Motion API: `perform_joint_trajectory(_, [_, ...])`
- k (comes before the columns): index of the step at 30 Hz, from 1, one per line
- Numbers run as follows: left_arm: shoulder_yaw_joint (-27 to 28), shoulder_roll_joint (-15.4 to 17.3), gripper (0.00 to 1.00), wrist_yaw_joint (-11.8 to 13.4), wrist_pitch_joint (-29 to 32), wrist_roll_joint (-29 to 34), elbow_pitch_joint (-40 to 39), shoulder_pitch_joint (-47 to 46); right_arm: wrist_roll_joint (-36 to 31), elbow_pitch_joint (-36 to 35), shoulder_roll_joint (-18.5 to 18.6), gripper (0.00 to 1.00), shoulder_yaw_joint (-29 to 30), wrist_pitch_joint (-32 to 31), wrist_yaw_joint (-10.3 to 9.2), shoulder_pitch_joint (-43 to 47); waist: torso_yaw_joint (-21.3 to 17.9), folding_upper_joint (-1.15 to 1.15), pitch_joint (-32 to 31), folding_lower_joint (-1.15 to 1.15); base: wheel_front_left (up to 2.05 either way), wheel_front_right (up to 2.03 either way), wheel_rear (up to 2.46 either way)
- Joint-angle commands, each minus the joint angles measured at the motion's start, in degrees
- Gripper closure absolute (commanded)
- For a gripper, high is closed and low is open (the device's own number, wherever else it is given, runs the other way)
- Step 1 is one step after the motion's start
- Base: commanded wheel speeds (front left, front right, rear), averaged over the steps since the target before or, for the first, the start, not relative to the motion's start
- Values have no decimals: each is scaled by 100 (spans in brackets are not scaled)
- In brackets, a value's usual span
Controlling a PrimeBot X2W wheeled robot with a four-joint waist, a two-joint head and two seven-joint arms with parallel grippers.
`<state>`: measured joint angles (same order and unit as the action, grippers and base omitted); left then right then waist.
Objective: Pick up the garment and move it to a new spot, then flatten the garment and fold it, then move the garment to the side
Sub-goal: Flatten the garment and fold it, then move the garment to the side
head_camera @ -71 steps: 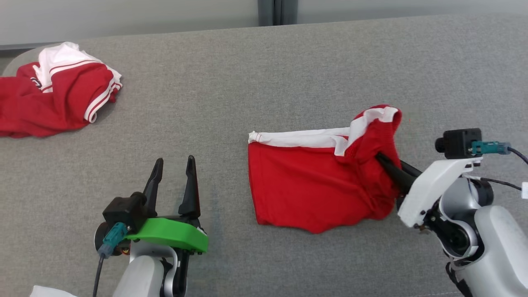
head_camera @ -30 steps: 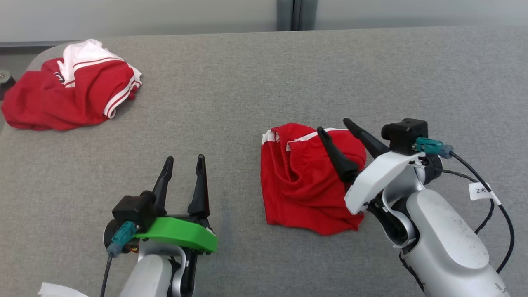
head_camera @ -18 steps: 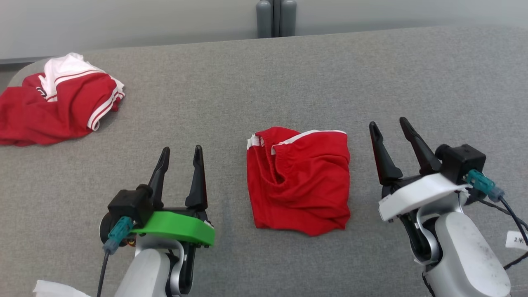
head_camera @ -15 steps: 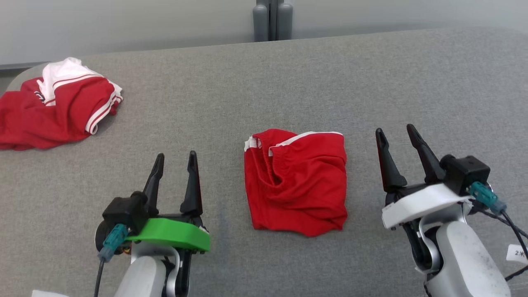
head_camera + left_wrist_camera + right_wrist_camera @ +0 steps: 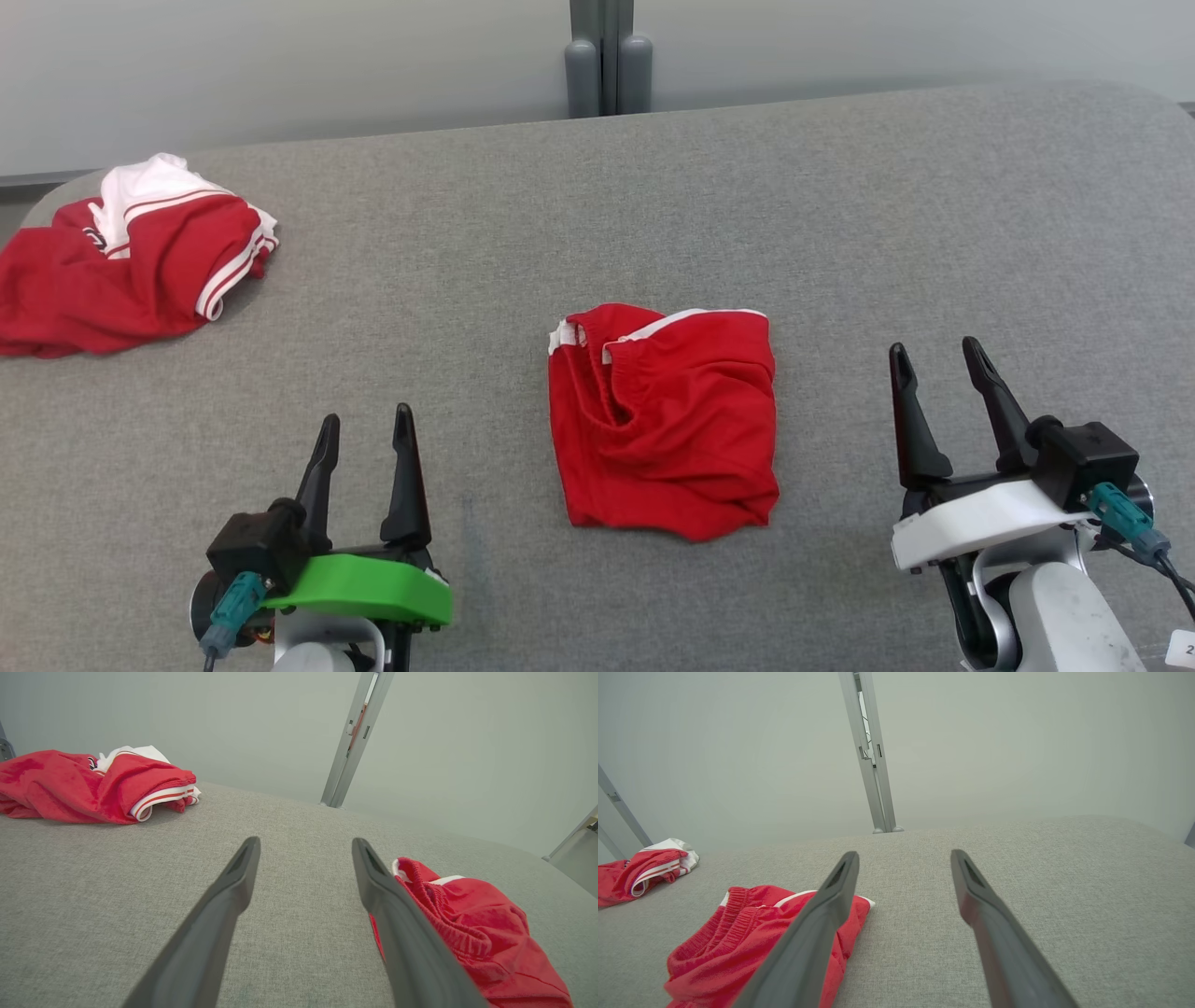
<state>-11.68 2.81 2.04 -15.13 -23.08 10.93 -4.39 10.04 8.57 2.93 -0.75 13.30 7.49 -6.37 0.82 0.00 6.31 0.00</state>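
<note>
At ten o'clock on the grey fabric surface (image 5: 485, 224), reading the head view as a dial, a crumpled heap of red and white clothing (image 5: 131, 257) lies against the far left edge, well apart from everything else. Lower down, at seven o'clock, is the left gripper (image 5: 366, 415) on its green mount. Its two dark fingers point toward twelve, and the jaws are spread wide with only bare fabric between them.

At twelve o'clock a grey post (image 5: 607, 61) rises behind the far edge of the surface, against a pale wall.

Just below the dial's centre, toward six o'clock, lies the garment (image 5: 665, 420). It is red, folded into a rough and still rumpled rectangle. A gathered waistband sits at its eleven o'clock corner and a white strip runs along its far edge. It rests between the two grippers and touches neither. In the left wrist view it lies at four o'clock, partly behind one finger. In the right wrist view it lies at eight o'clock, again partly hidden by a finger.

At four o'clock in the head view is the right gripper (image 5: 934, 347) on its white mount. Its fingers also aim toward twelve, with the jaws parted wide and nothing held.
</note>
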Motion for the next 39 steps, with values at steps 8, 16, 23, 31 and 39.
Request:
perform_joint_trajectory(8, [-20, 17, 0, 38, -1, 47, -25, 58, 159, 90, 1, 0, -98, 56, 0, 12, 12, 0, -9, 0, 0, 0, 0])
perform_joint_trajectory(16, [-11, 16, 0, 45, -1, 60, -30, 0, 150, 156, 0, 0, -68, 46, 0, -39, 31, 0, 21, 0, 0, 0, 0])
perform_joint_trajectory(23, [-47, 16, 0, 47, -1, 45, 1, -77, 333, 358, 0, 0, -102, -532, 0, -281, 91, 0, 42, 0, 0, 0, 0])
perform_joint_trajectory(31, [-100, 16, 0, 47, -1, -21, 25, -227, 640, 769, 206, 0, -272, -1964, 0, -830, 384, 0, 207, 0, 0, 0, 0])
perform_joint_trajectory(39, [-147, 16, 0, 80, -1, -115, -18, -319, 1205, 1167, 496, 0, -576, -2997, 0, -1152, 768, 0, 430, 0, 0, 0, 0])
